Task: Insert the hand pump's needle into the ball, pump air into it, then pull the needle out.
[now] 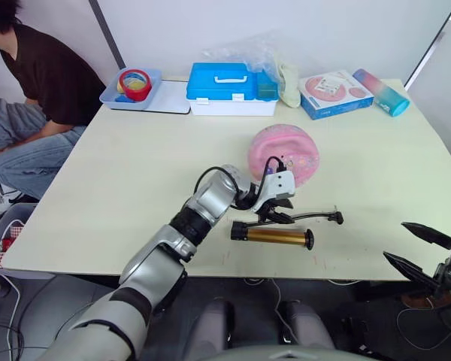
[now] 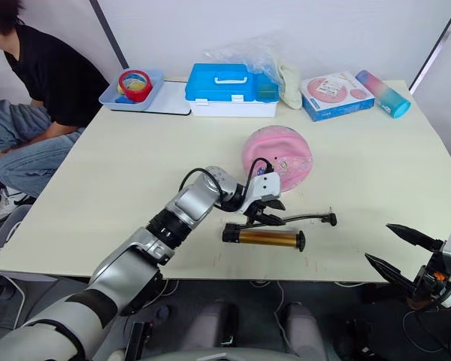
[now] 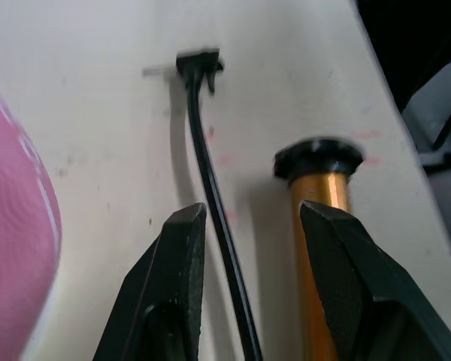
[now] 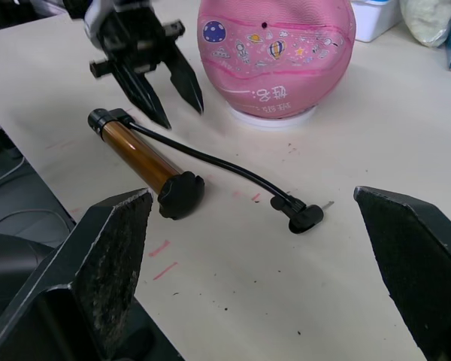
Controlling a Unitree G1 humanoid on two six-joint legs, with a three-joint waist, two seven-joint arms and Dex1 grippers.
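Table (image 1: pixel 135 173) in the left eye view carried the hand pump (image 1: pixel 272 236) near its front edge, with the ball (image 1: pixel 283 153) just behind it and the left end effector (image 1: pixel 276 216) poised above the hose, fingers apart. The left wrist view showed those fingers (image 3: pixel 182 248) spread to either side of the black hose. The right wrist view showed the needle (image 4: pixel 327 204) lying on the table, the right end effector (image 4: pixel 263 263) wide open and holding nothing.
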